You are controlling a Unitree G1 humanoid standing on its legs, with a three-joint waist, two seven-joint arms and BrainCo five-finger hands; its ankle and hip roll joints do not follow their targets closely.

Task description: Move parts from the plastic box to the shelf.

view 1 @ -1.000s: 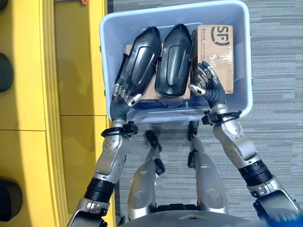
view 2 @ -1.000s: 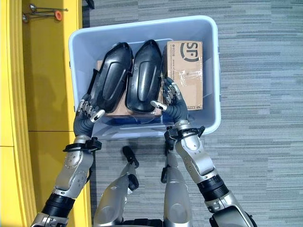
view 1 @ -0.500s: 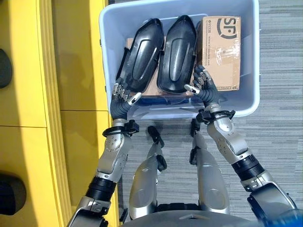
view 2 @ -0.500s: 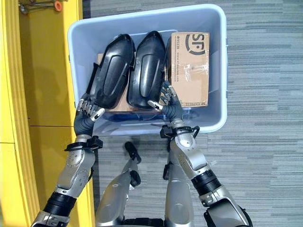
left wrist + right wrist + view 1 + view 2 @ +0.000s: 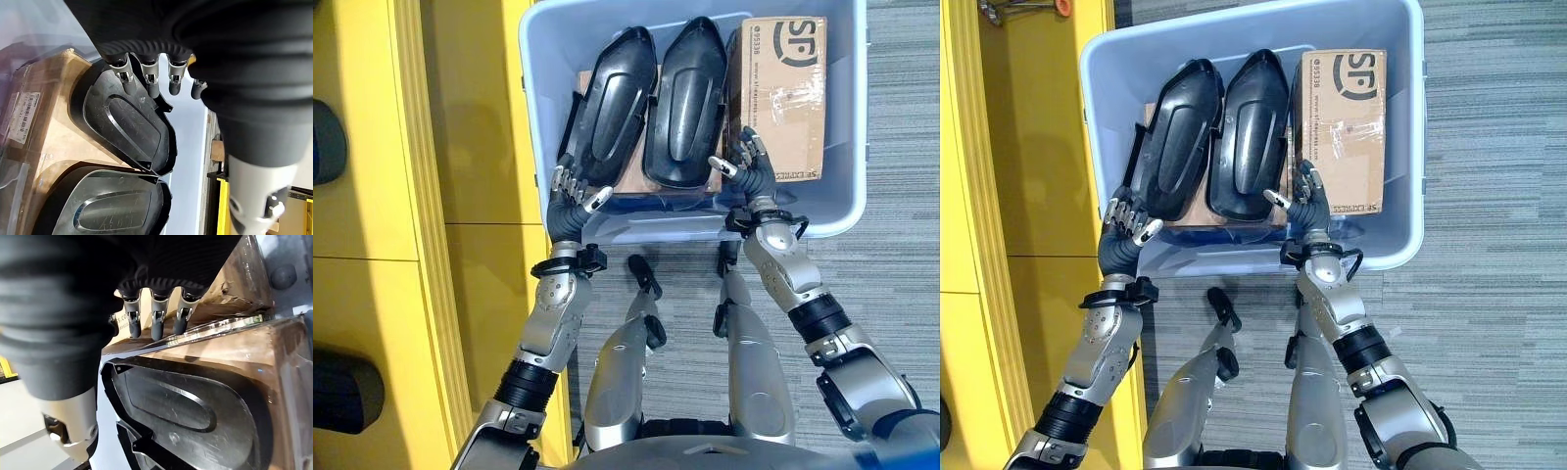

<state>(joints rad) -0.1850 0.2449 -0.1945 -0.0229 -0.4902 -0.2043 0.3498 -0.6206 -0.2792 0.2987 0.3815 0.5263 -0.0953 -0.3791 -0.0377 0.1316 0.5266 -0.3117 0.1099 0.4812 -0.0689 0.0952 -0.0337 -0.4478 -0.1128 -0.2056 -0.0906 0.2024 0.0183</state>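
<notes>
Parts, two black moulded shells, lie side by side in the plastic box beside a cardboard carton. Left hand and right hand hover at their near ends. Left wrist view: relaxed fingers above one shell, holding nothing. Right wrist view: fingers likewise loose

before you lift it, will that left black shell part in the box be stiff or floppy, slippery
The left black shell looks like rigid moulded plastic, so probably stiff. Its glossy curved surface may slip under the fingers. It leans on a cardboard box lying flat beneath, so it may rock when pushed.
</notes>
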